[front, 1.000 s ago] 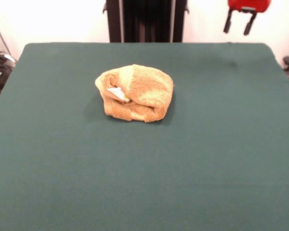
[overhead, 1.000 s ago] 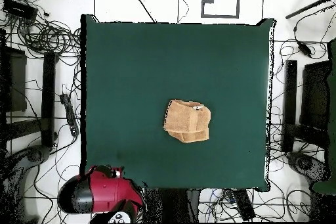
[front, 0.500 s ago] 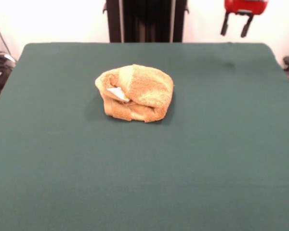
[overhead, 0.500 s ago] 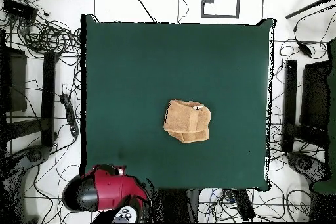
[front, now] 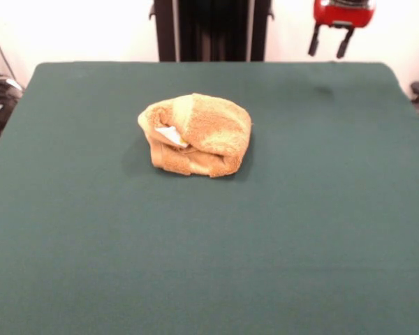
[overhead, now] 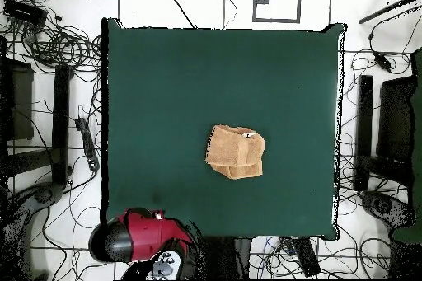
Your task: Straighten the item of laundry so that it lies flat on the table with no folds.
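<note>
The orange-tan towel (front: 195, 135) lies crumpled and folded over itself a little beyond the middle of the dark green table (front: 209, 251), with its white tag showing in a fold on the left side. It also shows in the overhead view (overhead: 235, 152), near the middle of the table (overhead: 165, 88). My gripper (front: 328, 43) hangs over the table's far right edge, a little above it and far from the towel, its two dark fingers spread apart and empty. In the overhead view the red arm (overhead: 140, 241) reaches over the table's bottom left corner.
The black robot pedestal (front: 211, 29) stands behind the table's far edge. Cables and equipment (overhead: 49, 39) lie on the floor around the table. Dark stands (overhead: 387, 129) flank the sides.
My gripper has drifted left along the table's far edge in the front view; in the overhead view the red arm has moved right. The towel has not moved.
</note>
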Robot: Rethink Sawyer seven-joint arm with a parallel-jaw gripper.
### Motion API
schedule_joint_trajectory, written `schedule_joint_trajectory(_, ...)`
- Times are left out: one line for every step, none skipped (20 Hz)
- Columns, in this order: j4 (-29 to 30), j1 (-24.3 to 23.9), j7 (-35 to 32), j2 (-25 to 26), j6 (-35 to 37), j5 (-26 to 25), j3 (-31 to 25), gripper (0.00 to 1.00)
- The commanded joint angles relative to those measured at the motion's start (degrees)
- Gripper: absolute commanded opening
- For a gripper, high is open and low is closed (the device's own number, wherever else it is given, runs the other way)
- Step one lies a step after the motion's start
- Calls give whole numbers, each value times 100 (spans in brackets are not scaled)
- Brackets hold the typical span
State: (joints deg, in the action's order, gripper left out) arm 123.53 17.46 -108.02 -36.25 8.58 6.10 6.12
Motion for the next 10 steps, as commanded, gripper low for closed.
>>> schedule_joint_trajectory(-248,-164,-632,199,-411,-217,-624,100)
schedule_joint_trajectory(-276,-179,-623,217,-420,-261,-621,100)
schedule_joint_trajectory(-311,-199,-616,234,-423,-298,-609,100)
schedule_joint_trajectory(-336,-222,-605,232,-416,-332,-601,100)
schedule_joint_trajectory(-361,-244,-594,229,-409,-366,-594,100)
schedule_joint_trajectory(-382,-261,-578,218,-356,-390,-588,100)
schedule_joint_trajectory(-416,-280,-545,210,-285,-424,-577,100)
schedule_joint_trajectory(-451,-300,-512,202,-214,-458,-565,100)
schedule_joint_trajectory(-479,-327,-498,196,-171,-486,-568,100)
schedule_joint_trajectory(-507,-354,-484,190,-127,-514,-572,100)
